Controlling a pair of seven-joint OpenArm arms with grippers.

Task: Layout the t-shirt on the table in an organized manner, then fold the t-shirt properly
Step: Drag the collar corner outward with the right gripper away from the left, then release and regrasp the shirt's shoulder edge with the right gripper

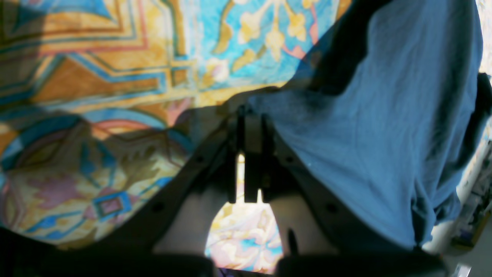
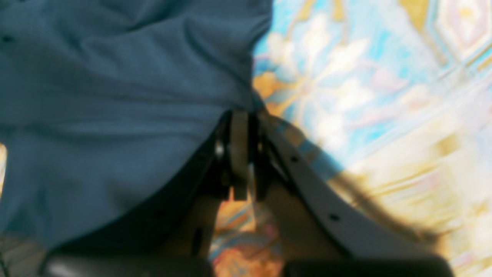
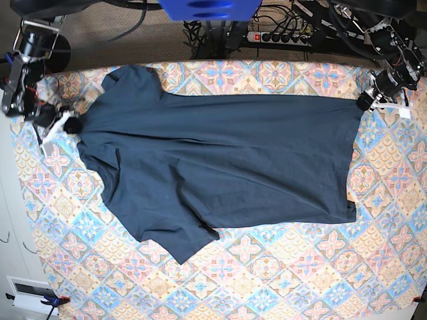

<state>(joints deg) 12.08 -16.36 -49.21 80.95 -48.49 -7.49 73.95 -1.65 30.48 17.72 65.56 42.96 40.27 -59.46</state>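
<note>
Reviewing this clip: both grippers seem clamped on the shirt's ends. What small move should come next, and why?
Probably draw the two arms gently apart and lay the cloth down. The left gripper pinches the shirt's hem corner, the right gripper its shoulder end, both shut. The top edge is already taut, but the near sleeve lies crumpled and creases cross the body on the table.

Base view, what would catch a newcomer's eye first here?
The plain dark navy blue cotton t-shirt dominates, spread wide across the middle of the table with its pastel diamond-tile cloth. At opposite ends of the garment, the right gripper and the left gripper each pinch an edge of it, both shut on fabric.
</note>
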